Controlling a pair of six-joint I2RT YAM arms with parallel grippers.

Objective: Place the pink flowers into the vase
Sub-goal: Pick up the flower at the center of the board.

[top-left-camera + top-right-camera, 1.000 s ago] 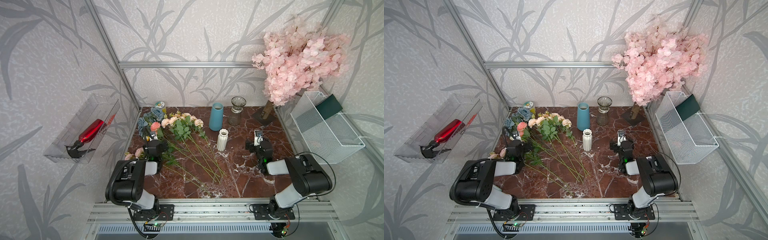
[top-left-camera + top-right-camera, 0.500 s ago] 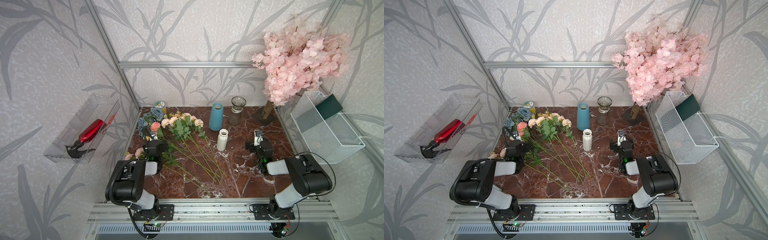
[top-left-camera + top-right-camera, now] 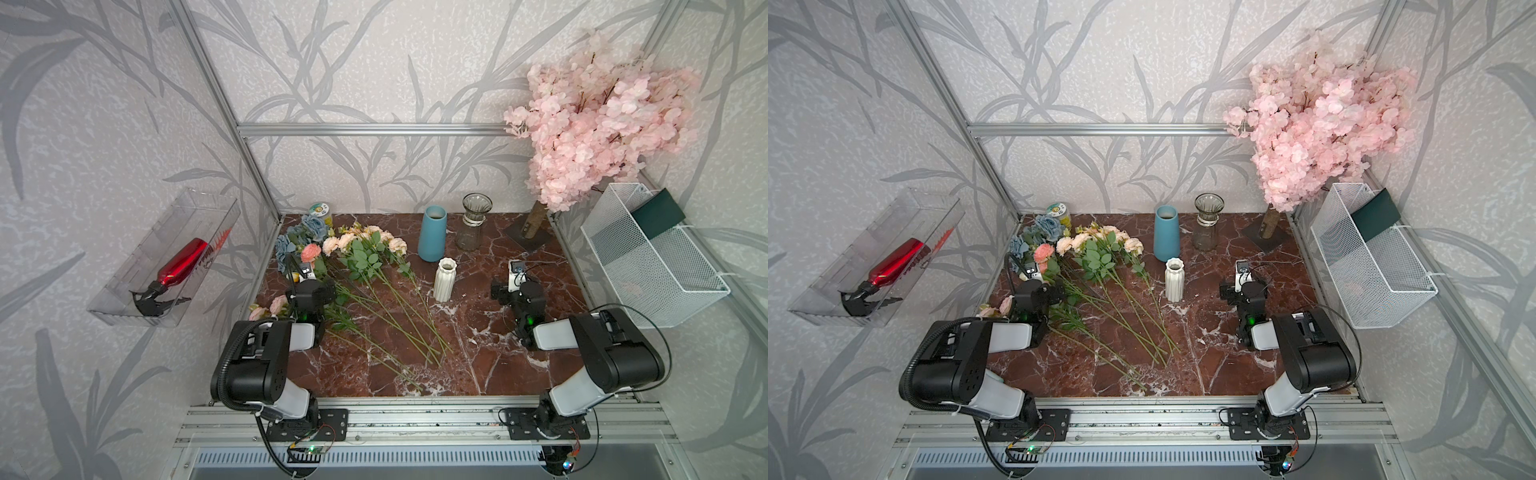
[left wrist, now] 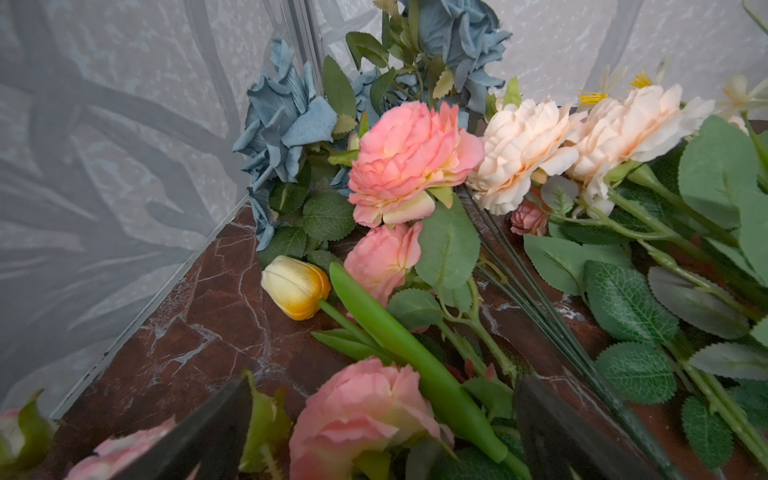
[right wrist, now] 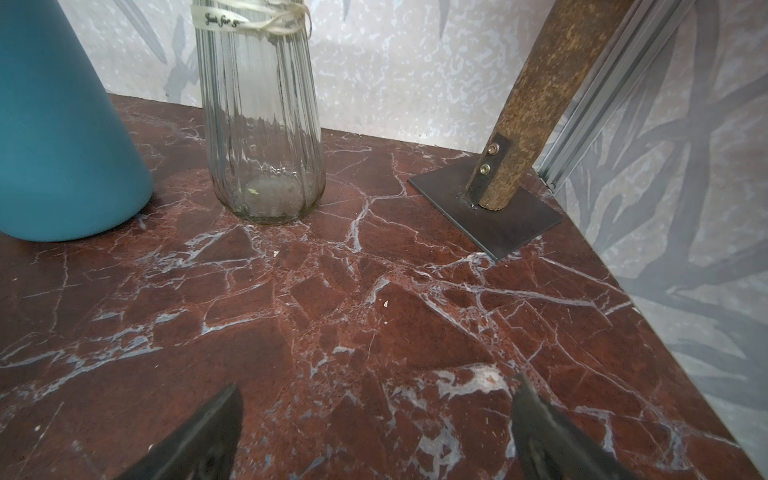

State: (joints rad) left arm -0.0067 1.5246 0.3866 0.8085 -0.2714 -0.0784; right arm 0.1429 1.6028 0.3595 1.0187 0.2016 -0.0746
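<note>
Left gripper (image 4: pixel 382 401) spread wide, pink flowers (image 4: pixel 411 162) between jaws.

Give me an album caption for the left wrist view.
Open left gripper over pink flowers lying on the marble table beside blue-grey flowers.

Pink flowers (image 3: pixel 332 245) flat on the marble table (image 3: pixel 498 365), their blooms beside the blue-grey flowers (image 3: pixel 313 224).

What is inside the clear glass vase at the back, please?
The glass vase looks empty; only a pale film and a small speck show at its bottom. The ribbon covers its neck.
</note>
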